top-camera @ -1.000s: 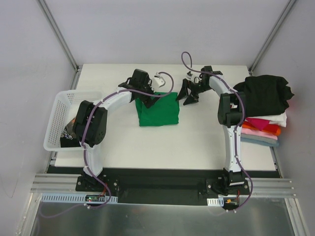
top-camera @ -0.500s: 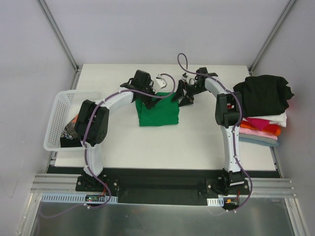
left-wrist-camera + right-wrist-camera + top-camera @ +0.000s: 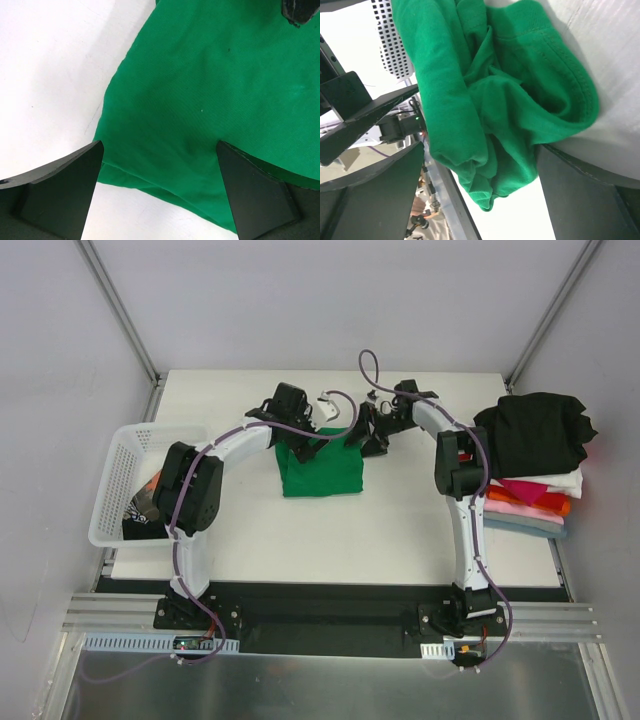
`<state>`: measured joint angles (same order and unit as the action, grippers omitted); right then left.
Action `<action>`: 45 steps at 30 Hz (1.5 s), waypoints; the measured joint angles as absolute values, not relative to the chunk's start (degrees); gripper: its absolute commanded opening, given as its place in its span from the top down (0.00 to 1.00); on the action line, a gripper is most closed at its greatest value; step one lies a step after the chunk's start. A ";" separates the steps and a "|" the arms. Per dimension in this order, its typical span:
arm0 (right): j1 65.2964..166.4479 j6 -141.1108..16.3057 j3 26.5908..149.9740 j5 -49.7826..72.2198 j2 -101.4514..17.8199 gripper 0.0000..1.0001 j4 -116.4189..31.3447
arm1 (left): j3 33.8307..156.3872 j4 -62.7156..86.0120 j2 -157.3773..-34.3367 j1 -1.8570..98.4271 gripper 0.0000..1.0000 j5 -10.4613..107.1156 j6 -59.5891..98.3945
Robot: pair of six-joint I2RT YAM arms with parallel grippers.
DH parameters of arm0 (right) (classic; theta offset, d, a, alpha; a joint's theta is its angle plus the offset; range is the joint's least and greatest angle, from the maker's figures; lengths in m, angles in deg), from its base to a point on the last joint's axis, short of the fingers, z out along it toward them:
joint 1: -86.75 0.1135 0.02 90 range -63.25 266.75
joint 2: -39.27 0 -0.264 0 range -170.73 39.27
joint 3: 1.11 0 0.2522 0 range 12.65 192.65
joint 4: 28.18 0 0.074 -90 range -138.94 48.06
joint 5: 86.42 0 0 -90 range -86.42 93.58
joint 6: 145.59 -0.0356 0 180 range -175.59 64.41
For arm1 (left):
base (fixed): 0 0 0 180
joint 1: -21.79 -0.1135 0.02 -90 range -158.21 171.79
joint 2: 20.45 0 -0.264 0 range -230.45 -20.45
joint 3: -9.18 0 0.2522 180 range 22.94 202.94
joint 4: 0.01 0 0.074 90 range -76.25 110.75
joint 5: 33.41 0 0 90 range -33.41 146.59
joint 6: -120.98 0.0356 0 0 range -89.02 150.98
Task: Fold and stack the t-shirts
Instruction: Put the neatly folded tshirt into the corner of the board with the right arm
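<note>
Left gripper (image 3: 159,146) spread wide above green t-shirt (image 3: 322,472), far-left corner; right gripper (image 3: 480,150) spread, straddling its bunched far-right corner.

White arm links (image 3: 470,540), black joints (image 3: 185,490), purple cables (image 3: 361,364), black wedge-shaped claw fingers (image 3: 60,190)

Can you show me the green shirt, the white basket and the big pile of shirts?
green t-shirt (image 3: 322,470), top view, middle of the cloth.
white basket (image 3: 113,485), top view, its left mesh wall.
stack of t-shirts (image 3: 535,435), top view, the black one on top.
</note>
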<state>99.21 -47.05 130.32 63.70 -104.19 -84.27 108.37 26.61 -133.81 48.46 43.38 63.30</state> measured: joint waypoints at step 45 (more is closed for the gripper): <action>106.01 -46.94 122.69 65.55 -100.87 0.07 -83.37 | 119.03 40.67 -142.71 49.62 0.04 43.62 57.22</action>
